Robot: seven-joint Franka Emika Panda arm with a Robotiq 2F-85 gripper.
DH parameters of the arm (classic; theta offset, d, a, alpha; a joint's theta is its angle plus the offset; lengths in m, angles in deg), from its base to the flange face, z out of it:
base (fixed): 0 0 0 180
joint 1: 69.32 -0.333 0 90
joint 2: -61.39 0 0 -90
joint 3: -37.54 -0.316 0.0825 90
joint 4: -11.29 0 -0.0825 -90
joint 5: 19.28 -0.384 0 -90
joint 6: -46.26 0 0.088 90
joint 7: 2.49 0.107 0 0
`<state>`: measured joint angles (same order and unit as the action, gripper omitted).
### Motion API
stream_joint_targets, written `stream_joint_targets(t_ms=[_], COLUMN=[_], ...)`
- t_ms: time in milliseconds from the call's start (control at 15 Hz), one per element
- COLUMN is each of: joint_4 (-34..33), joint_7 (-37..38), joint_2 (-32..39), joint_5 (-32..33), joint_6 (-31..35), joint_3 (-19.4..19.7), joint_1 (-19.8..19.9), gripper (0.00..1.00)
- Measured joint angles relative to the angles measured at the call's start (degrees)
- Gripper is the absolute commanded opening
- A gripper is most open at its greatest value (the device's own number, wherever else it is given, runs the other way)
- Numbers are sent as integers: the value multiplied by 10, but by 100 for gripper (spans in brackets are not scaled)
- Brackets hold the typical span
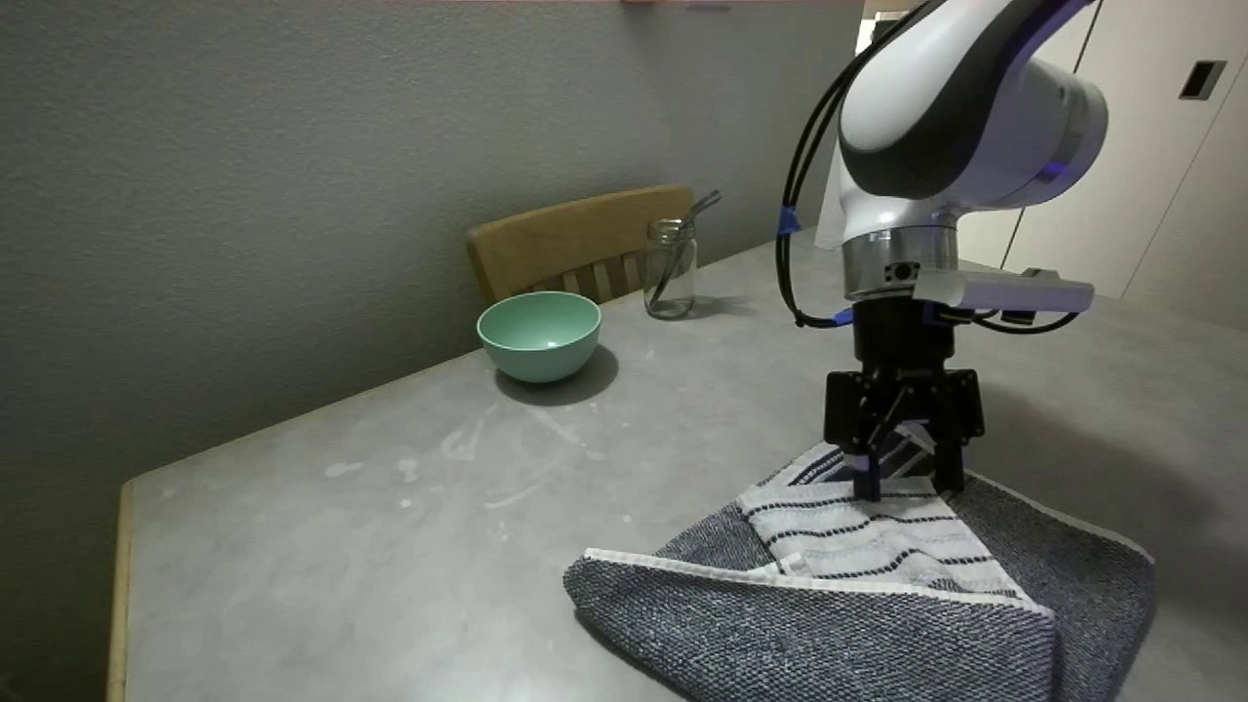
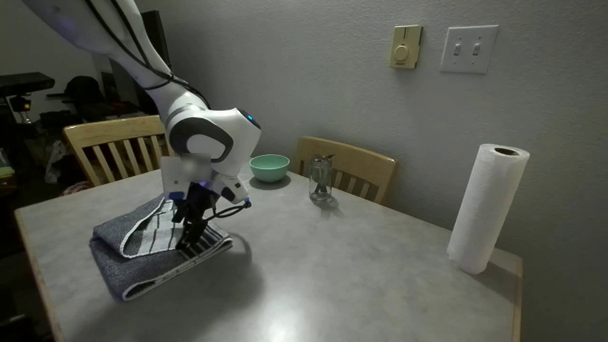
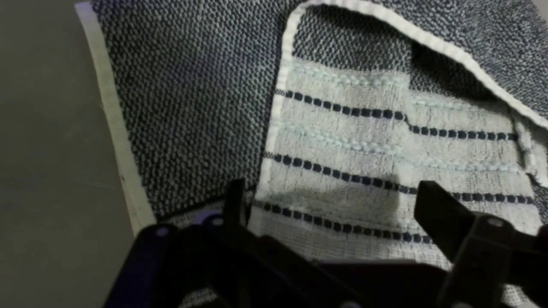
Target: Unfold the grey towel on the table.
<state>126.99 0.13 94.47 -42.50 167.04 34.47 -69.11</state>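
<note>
The grey towel lies folded in layers on the table, with its white-and-dark striped band turned up. It shows in both exterior views and fills most of the wrist view. My gripper points down at the striped flap, low over the towel. In the wrist view its fingers are wide apart, with striped cloth visible between them. One finger is beside the flap's pale edge and the other is over the stripes. Whether the tips touch the cloth is unclear. The lower part of the flap is hidden by the gripper.
A teal bowl and a glass jar with utensils stand near the wall-side table edge. A wooden chair is behind them. A paper towel roll stands at a table corner. Another chair is behind the arm.
</note>
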Motion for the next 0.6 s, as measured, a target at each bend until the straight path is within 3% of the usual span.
stream_joint_targets(t_ms=[600], joint_4=[0], joint_7=[-53], joint_2=[0], joint_5=[-2], joint_6=[11], joint_3=[-5], joint_1=[1], gripper=[100])
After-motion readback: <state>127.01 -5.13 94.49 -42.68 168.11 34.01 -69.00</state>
